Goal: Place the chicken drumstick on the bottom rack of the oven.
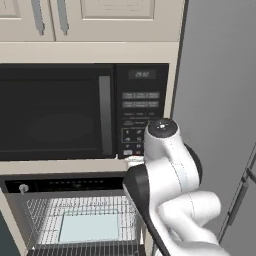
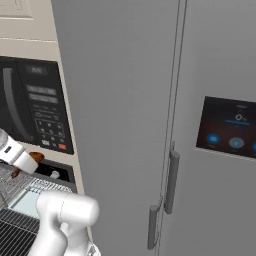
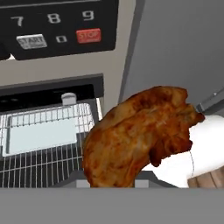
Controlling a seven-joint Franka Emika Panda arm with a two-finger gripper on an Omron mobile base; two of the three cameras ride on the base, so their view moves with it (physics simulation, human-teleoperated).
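My gripper (image 2: 26, 164) is shut on the chicken drumstick (image 3: 140, 135), golden-brown and plump, which sits between the fingertips in the hand view. In the right base view the chicken drumstick (image 2: 35, 159) hangs in front of the upper right corner of the oven (image 1: 65, 184), just under the microwave keypad. The oven is open. A silver wire shelf (image 1: 80, 210) carries a pale tray (image 1: 90, 227). Below it lies the bottom rack (image 2: 15, 232), a darker wire grid, also seen as the bottom rack (image 3: 39, 168) down and left of the drumstick.
A black microwave (image 1: 55, 112) with a keypad (image 1: 140, 115) sits directly above the oven. A tall grey fridge (image 2: 150, 125) with two handles stands close on the right. My own arm (image 1: 170, 200) blocks the oven's right side in the left base view.
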